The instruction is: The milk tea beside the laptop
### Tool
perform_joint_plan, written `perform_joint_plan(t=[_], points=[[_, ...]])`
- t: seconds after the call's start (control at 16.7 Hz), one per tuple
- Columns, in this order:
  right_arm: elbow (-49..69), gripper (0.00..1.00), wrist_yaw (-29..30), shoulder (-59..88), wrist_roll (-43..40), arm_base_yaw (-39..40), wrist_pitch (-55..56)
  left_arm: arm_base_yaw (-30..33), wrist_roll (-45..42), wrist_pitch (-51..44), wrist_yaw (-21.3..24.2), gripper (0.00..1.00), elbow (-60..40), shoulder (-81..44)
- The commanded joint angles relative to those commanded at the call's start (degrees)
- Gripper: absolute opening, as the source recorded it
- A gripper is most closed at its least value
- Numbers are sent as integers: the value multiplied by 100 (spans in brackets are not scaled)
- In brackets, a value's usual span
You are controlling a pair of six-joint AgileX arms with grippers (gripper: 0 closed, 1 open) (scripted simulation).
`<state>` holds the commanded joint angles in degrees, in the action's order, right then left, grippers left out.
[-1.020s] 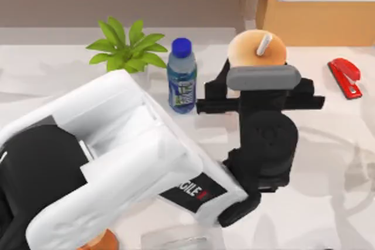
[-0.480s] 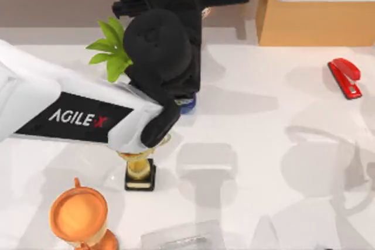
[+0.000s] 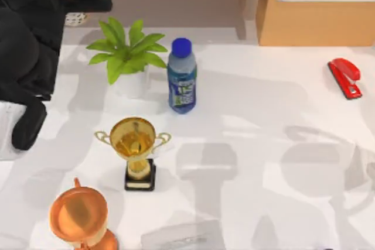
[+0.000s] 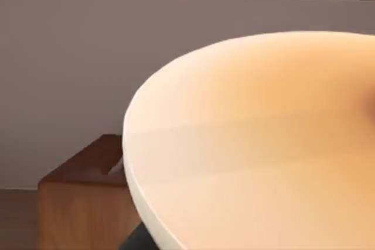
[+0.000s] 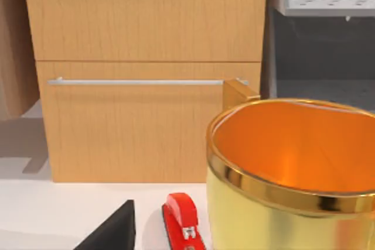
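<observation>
The milk tea's peach-beige flat lid sits very close in the left wrist view. In the top view only a small pearl-speckled part of the milk tea peeks out under the black jaw bar. My left gripper is raised at the table's far left back corner and is shut on the cup. The laptop is out of view. The right arm is parked out of frame; its wrist view looks past a gold cup toward the wooden cabinet.
On the white table stand a potted plant, a blue bottle, a gold trophy and a copper jug. A red stapler lies at the right, before the wooden cabinet.
My left arm has swung from the table's middle back to the far left back corner, carrying the milk tea. The plant, bottle, trophy and jug are now uncovered.
</observation>
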<state>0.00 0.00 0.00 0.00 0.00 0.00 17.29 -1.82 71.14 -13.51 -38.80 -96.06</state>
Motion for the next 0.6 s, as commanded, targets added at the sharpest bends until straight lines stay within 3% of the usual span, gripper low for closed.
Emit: perform_joint_plan(t=[0.3, 0.6], points=[[0, 100, 0, 0, 0, 0, 0, -1359, 9, -282, 1215, 0, 1362, 605], [0, 100, 0, 0, 0, 0, 0, -2187, 51, -500, 1976, 0, 2281, 886]])
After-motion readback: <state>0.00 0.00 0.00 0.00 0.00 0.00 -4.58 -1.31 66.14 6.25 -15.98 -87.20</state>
